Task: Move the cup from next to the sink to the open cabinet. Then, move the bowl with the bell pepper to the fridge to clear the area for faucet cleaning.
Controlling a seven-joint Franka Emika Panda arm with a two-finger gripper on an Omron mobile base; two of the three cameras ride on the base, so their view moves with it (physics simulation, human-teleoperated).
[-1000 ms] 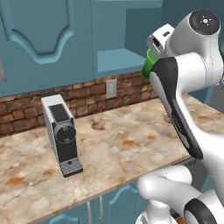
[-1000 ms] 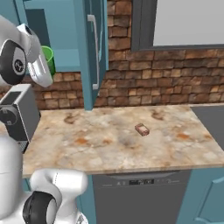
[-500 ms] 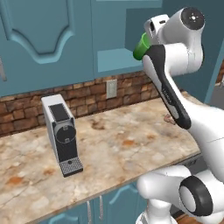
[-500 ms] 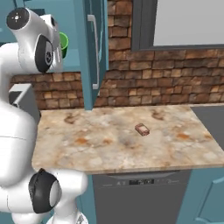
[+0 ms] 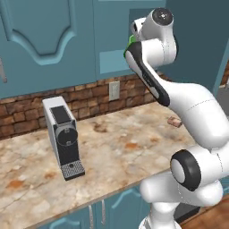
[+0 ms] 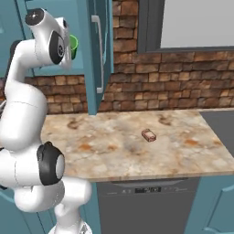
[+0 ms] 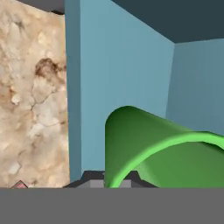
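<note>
Easing the cup (image 5: 130, 41) fwd into the open cabinet (image 5: 114, 60) is the step: keep it level, set it down on the floor inside, then release.

Right base view: arm raised high, elbow bent, wrist at cabinet mouth left of door.

Hand view: pincer clamped on cup, teal interior ahead, table (image 7: 30, 100) far below.

You have a marbled beige worktop (image 5: 116, 152) backed by a brick wall (image 6: 183, 82). A grey coffee machine (image 5: 62, 136) stands upright at 9 o'clock in your left base view, with a pale wall outlet (image 5: 114, 91) at 12 o'clock. A small pinkish-brown block (image 6: 149, 135) lies mid-worktop; a dishwasher panel (image 6: 146, 205) sits at 6 o'clock.
</note>
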